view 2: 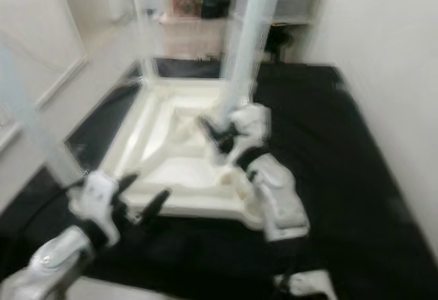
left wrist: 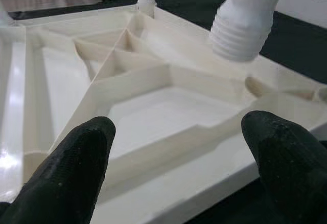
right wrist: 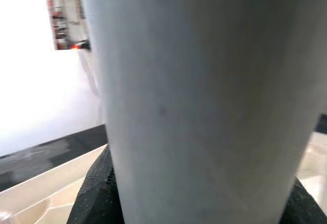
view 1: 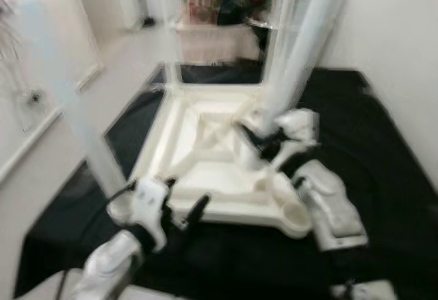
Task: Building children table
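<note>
Your right gripper (view 1: 263,142) is clamped on a leg (view 1: 301,46), threaded end just above the upturned tabletop (view 1: 205,142) on the black mat (view 1: 383,163) (blurry). Left gripper (view 1: 183,207) spread apart, at the near edge.

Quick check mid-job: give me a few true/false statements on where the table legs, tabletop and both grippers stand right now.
1. The tabletop lies upside down on a black mat. True.
2. The right gripper grips a pale leg. True.
3. The left gripper is shut on a leg. False: it is open, at the tabletop's near edge.
4. The held leg's threaded end is fully screwed in. False: the threads are exposed above the tabletop.
5. The mat is red. False: black.
</note>
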You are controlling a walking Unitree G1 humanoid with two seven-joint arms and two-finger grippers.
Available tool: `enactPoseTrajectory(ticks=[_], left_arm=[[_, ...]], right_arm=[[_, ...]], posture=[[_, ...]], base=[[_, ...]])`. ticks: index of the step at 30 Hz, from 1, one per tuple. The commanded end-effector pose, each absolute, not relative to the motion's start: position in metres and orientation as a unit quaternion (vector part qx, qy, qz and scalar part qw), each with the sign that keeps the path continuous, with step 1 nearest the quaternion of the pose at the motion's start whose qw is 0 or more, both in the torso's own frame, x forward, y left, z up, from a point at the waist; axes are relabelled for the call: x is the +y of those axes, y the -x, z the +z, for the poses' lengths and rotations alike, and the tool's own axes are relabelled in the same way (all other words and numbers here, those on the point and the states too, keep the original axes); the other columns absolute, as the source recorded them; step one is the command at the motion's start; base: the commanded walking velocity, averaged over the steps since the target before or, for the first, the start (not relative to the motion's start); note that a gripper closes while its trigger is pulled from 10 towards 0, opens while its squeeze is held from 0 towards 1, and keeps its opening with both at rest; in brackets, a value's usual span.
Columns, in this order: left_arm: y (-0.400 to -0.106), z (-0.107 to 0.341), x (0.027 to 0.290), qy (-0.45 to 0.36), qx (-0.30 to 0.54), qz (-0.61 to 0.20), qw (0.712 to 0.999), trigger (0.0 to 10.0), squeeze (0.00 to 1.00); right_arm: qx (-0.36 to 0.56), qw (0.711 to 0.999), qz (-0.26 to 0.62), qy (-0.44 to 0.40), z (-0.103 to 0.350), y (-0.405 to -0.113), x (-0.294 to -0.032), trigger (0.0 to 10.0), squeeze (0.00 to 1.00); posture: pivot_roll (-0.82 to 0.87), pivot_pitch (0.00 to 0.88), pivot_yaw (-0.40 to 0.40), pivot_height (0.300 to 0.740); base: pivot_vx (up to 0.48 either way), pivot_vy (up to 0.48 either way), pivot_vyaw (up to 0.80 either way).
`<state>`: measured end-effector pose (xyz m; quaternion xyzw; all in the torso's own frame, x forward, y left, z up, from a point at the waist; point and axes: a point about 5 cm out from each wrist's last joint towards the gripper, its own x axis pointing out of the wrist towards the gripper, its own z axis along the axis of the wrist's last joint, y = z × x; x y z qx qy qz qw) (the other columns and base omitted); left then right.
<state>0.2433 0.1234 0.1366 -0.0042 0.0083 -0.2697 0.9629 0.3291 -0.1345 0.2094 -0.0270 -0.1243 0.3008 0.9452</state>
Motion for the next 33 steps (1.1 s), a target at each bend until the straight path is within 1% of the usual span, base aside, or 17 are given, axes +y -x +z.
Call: enactPoseTrajectory(ticks=[1,2,3,5,8,10,15,20,24,29,31,33], left_arm=[[-0.24,0.135,0.121,0.008,0.017,-0.279,0.96,10.0,0.0],[-0.238,0.135,0.121,0.009,0.019,-0.278,0.96,10.0,0.0],[-0.238,0.135,0.121,0.009,0.019,-0.278,0.96,10.0,0.0],[-0.236,0.136,0.122,0.014,0.016,-0.267,0.963,10.0,0.0],[-0.232,0.136,0.122,0.007,0.021,-0.271,0.962,10.0,0.0],[-0.232,0.136,0.122,0.007,0.021,-0.271,0.962,10.0,0.0],[-0.219,0.134,0.118,-0.003,0.036,-0.309,0.95,10.0,0.0],[-0.212,0.135,0.116,-0.003,0.04,-0.329,0.943,10.0,0.0],[-0.211,0.135,0.118,0.002,0.043,-0.311,0.949,10.0,0.0],[-0.21,0.136,0.12,-0.009,0.047,-0.301,0.952,10.0,0.0],[-0.208,0.135,0.12,-0.02,0.049,-0.303,0.952,10.0,0.0],[-0.208,0.135,0.12,-0.02,0.049,-0.303,0.952,10.0,0.0]], right_arm=[[-0.131,0.938,0.32,0.033,0.215,-0.326,-0.135,10.0,0.0],[-0.13,0.928,0.345,0.041,0.216,-0.323,-0.134,10.0,0.0],[-0.13,0.928,0.345,0.041,0.216,-0.323,-0.134,10.0,0.0],[-0.129,0.918,0.372,0.055,0.217,-0.321,-0.132,10.0,0.0],[-0.131,0.909,0.39,0.06,0.22,-0.321,-0.129,10.0,0.0],[-0.131,0.909,0.39,0.06,0.22,-0.321,-0.129,10.0,0.0],[-0.131,0.895,0.422,0.059,0.225,-0.32,-0.122,10.0,0.0],[-0.12,0.883,0.45,0.063,0.223,-0.316,-0.119,10.0,0.0],[-0.108,0.872,0.472,0.07,0.22,-0.313,-0.118,10.0,0.0],[-0.103,0.861,0.492,0.074,0.22,-0.312,-0.114,10.0,0.0],[-0.1,0.853,0.507,0.075,0.221,-0.312,-0.112,10.0,0.0],[-0.1,0.853,0.507,0.075,0.221,-0.312,-0.112,10.0,0.0]], posture=[[-0.05,0.098,0.018,0.74],[-0.05,0.105,0.017,0.74],[-0.05,0.105,0.017,0.74],[-0.05,0.111,0.015,0.74],[-0.04,0.126,0.015,0.74],[-0.04,0.126,0.015,0.74],[-0.03,0.146,0.01,0.74],[-0.03,0.159,0.01,0.74],[-0.03,0.169,0.009,0.74],[-0.02,0.179,0.008,0.74],[-0.02,0.182,0.006,0.74],[-0.02,0.182,0.006,0.74]], base=[[0.0,-0.465,0.0],[0.0,-0.465,0.0],[0.0,-0.465,0.0],[0.0,0.0,0.0],[0.0,0.0,0.0],[0.0,0.0,0.0],[0.0,0.0,0.0],[0.0,-0.447,0.0],[0.0,0.0,0.0],[0.0,0.0,0.0],[0.0,0.0,0.0],[0.0,0.0,0.0]])
